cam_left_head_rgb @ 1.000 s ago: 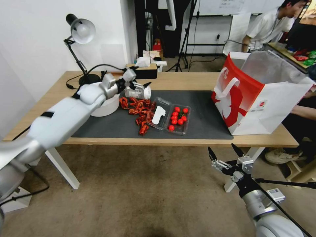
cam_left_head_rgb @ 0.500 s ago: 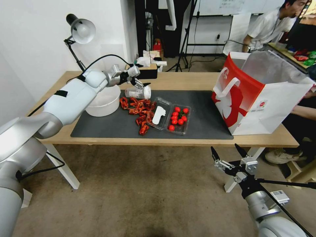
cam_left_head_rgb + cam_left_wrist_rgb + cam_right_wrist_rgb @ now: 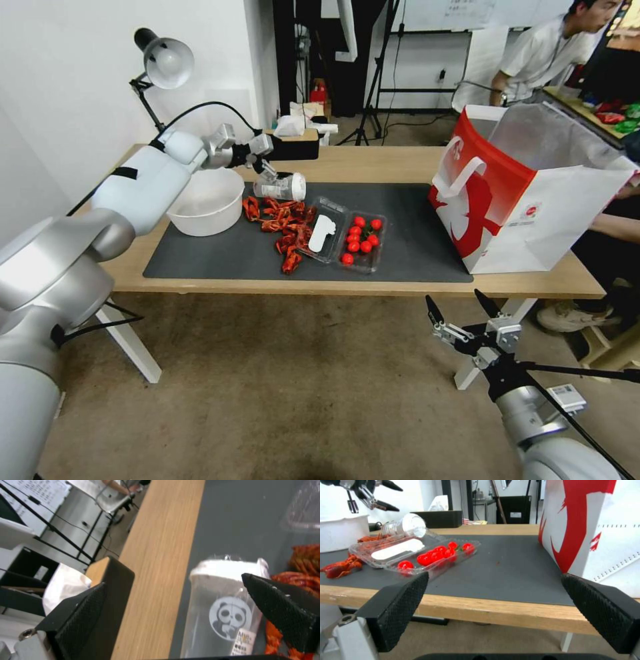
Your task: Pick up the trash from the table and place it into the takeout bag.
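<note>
Left gripper [image 3: 265, 162] hovers, fingers spread wide, over the toppled clear white-lidded cup [image 3: 281, 187] on the dark grey mat [image 3: 413, 233]. Right gripper [image 3: 460, 312] hangs released in front of the light-wood table [image 3: 373, 163].

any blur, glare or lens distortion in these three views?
Head view: wide-angle bowing of the table edges, bright glare on the lamp, otherwise sharp. Left wrist view: soft focus, clear cup with panda logo slightly blurred between the left tool's pads. Right wrist view: right tool pads sharp, takeout bag brightly lit.
</note>
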Robot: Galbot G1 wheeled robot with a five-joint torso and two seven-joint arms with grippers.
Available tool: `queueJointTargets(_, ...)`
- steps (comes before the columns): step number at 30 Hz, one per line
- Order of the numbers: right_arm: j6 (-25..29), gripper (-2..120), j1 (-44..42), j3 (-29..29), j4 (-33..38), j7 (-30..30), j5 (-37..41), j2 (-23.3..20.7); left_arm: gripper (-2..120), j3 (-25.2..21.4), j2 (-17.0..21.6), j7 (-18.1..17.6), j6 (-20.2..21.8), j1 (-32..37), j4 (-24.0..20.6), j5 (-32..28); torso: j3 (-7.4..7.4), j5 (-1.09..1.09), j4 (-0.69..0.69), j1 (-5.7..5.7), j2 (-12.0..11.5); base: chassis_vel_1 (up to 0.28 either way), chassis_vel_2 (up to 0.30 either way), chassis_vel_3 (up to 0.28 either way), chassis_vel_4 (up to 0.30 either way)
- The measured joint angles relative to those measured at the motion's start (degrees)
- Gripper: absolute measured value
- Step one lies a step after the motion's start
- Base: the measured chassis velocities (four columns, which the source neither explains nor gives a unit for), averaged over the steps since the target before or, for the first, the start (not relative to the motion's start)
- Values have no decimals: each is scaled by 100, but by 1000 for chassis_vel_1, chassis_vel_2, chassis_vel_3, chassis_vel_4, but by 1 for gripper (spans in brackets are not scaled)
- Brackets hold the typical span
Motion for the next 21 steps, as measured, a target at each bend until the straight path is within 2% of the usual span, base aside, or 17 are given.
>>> queueJointTargets(7, 10, 100, -100, 125, 44, -8, 3, 10, 100, -42, -201, 253, -12, -34, 308, 511, 0, 0, 0, 0, 0, 0, 0, 0, 0)
queueJointTargets(21, 86, 100, -166, 183, 44, -24, 8, 64, 100, -107, -356, 194, -10, 8, 424, 1052, 0, 0, 0, 0, 0, 0, 0, 0, 0)
